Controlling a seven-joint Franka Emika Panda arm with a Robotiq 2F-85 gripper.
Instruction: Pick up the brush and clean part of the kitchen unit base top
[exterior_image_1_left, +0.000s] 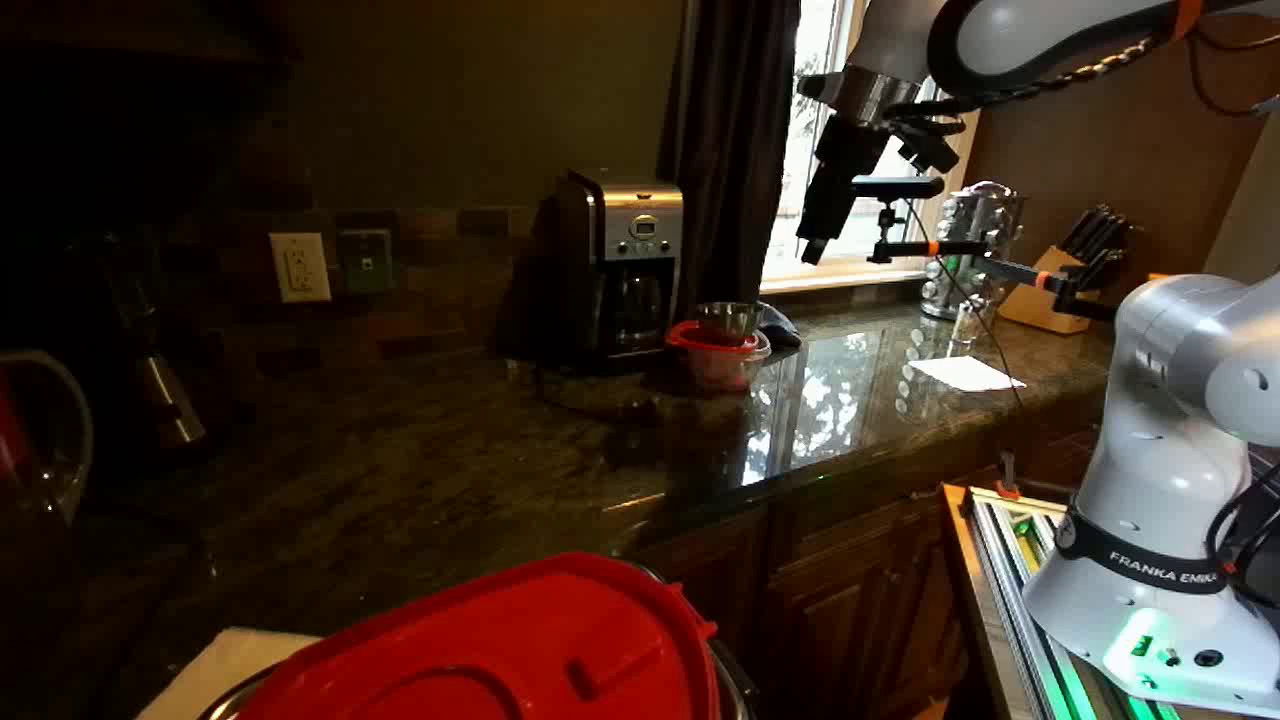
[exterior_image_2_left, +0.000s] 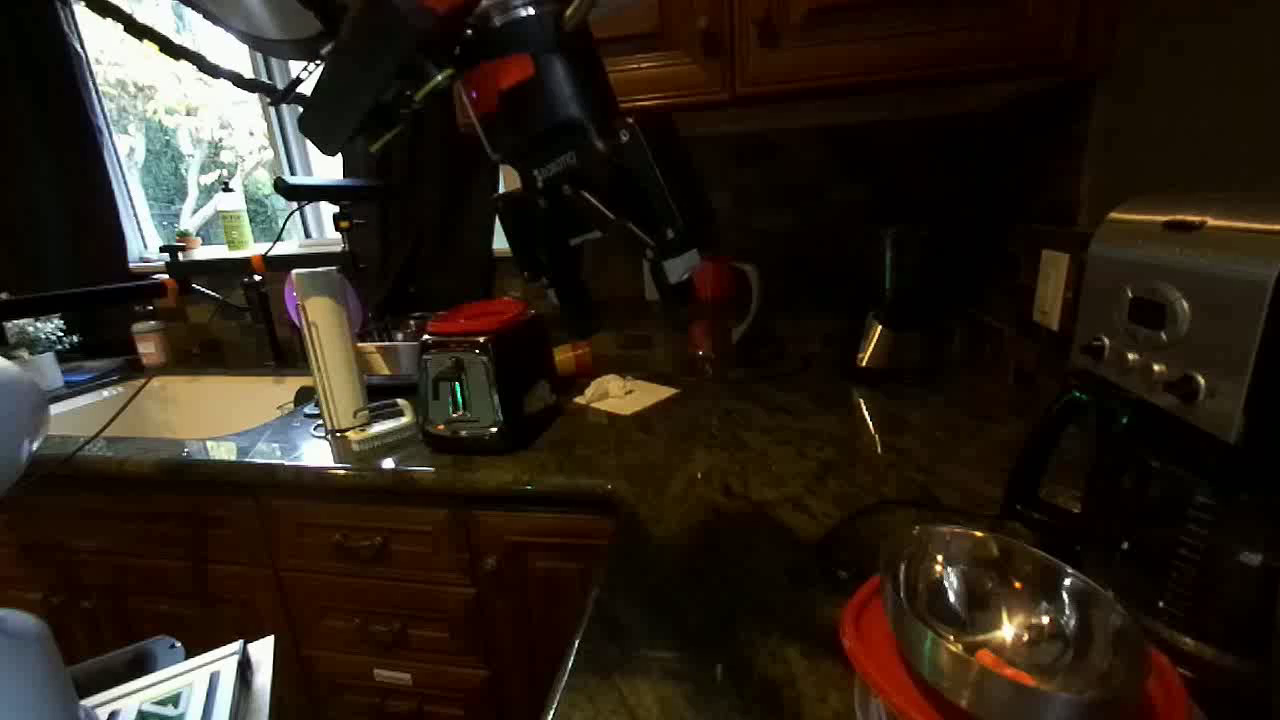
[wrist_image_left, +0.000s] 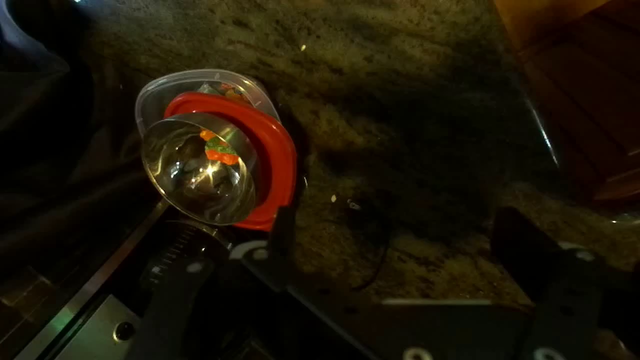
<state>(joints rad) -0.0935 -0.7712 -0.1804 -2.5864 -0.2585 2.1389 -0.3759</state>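
Observation:
The brush (exterior_image_2_left: 382, 430), pale and blocky with a looped handle, rests on the counter beside the toaster in an exterior view; its handle does not look dark here. In the wrist view I do not see it. The kitchen unit base top (wrist_image_left: 415, 95) is dark, glossy speckled stone, and it also runs across both exterior views, with its surface (exterior_image_1_left: 470, 440) and its corner (exterior_image_2_left: 720, 500) showing. High above this counter hangs my gripper (exterior_image_2_left: 630, 292), well away from the brush. Its fingers stand wide apart in the wrist view (wrist_image_left: 395, 220), with only countertop seen between them.
A coffee maker (exterior_image_1_left: 640, 260) stands against the wall. Before it, a metal bowl (wrist_image_left: 200, 170) sits on a red lid (wrist_image_left: 280, 160) over a clear container. The toaster (exterior_image_2_left: 485, 390), a tall white block (exterior_image_2_left: 328, 340), a white sheet (exterior_image_2_left: 645, 398) and a red jug (exterior_image_2_left: 720, 300) line the far counter.

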